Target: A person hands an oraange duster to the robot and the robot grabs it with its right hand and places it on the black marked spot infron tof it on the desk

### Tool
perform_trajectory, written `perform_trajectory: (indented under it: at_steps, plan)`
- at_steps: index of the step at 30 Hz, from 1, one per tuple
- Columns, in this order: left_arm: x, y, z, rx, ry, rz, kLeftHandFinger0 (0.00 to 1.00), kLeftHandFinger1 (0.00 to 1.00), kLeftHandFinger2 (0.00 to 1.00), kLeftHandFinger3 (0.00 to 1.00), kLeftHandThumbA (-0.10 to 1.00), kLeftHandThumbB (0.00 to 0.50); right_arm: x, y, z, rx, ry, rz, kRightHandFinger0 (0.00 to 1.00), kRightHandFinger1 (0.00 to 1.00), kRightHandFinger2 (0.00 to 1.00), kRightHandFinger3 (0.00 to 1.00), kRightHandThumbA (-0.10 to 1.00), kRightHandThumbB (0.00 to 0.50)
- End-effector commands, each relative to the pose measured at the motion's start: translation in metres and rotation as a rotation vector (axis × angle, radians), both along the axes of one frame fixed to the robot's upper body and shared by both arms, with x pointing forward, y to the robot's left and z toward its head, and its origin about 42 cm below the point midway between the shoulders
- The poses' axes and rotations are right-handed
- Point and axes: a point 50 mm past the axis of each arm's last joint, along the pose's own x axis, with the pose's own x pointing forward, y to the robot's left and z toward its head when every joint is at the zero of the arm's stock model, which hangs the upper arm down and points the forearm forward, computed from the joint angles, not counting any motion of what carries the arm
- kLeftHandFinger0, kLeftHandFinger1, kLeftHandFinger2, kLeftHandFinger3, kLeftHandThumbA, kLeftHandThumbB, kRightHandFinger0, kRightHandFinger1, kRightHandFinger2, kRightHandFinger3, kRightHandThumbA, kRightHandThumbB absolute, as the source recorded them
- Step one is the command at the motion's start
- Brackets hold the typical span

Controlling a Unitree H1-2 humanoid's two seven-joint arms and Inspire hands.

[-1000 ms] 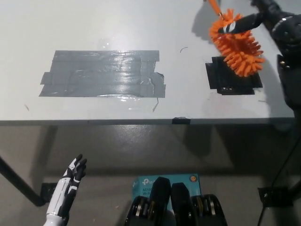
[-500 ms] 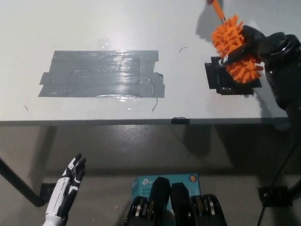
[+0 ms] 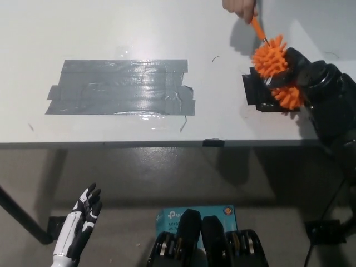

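On the desk the taped patch lies toward nine o'clock, with the marked spot well apart from it at three o'clock. The duster sits over that spot, the right hand wrapped around it. At twelve o'clock of the duster, a person's hand holds its handle. The left hand hangs below the desk edge at seven o'clock.

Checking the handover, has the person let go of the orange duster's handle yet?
No, the person's hand grips the handle at the top edge while the right hand wraps the orange duster.
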Motion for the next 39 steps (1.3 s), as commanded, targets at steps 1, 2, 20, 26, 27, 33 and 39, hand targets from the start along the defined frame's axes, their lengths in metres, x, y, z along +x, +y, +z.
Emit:
perform_trajectory:
  at_steps: [1, 2, 20, 26, 27, 33, 39]
  plan:
    - [0.006, 0.005, 0.016, 0.039, -0.075, -0.018, 1.0, 1.0, 1.0, 1.0, 0.89, 0.195, 0.004, 0.005, 0.046, 0.094, -0.245, -0.023, 0.02, 0.54, 0.88, 0.89, -0.1, 0.149]
    - [0.006, 0.005, 0.016, 0.043, -0.081, -0.019, 1.0, 1.0, 1.0, 1.0, 0.9, 0.195, 0.003, 0.005, 0.048, 0.111, -0.255, -0.02, 0.05, 0.54, 0.89, 0.97, -0.1, 0.151]
    - [0.008, 0.01, 0.019, 0.006, -0.08, -0.011, 0.95, 1.0, 1.0, 1.0, 0.87, 0.195, -0.058, -0.003, 0.163, 0.38, -0.642, 0.066, 0.01, 0.42, 0.79, 0.88, -0.1, 0.172]
    - [0.008, 0.01, 0.02, 0.01, -0.081, -0.014, 0.95, 1.0, 1.0, 1.0, 0.87, 0.172, -0.094, -0.015, 0.206, 0.413, -0.812, 0.105, 0.02, 0.52, 0.84, 0.97, -0.1, 0.158]
    - [0.008, 0.01, 0.02, 0.009, -0.08, -0.015, 0.95, 1.0, 1.0, 1.0, 0.87, 0.169, -0.097, -0.016, 0.21, 0.406, -0.826, 0.109, 0.03, 0.52, 0.84, 0.95, -0.1, 0.149]
    - [0.013, 0.01, 0.024, 0.017, -0.093, -0.014, 0.95, 1.0, 1.0, 1.0, 0.88, 0.172, -0.077, -0.023, 0.21, 0.361, -0.764, 0.071, 0.03, 0.52, 0.87, 1.0, -0.1, 0.17]
    - [0.015, 0.01, 0.029, 0.011, -0.104, -0.015, 0.95, 1.0, 1.0, 1.0, 0.87, 0.171, -0.03, -0.025, 0.183, 0.172, -0.602, 0.016, 0.1, 0.59, 0.92, 1.0, -0.1, 0.183]
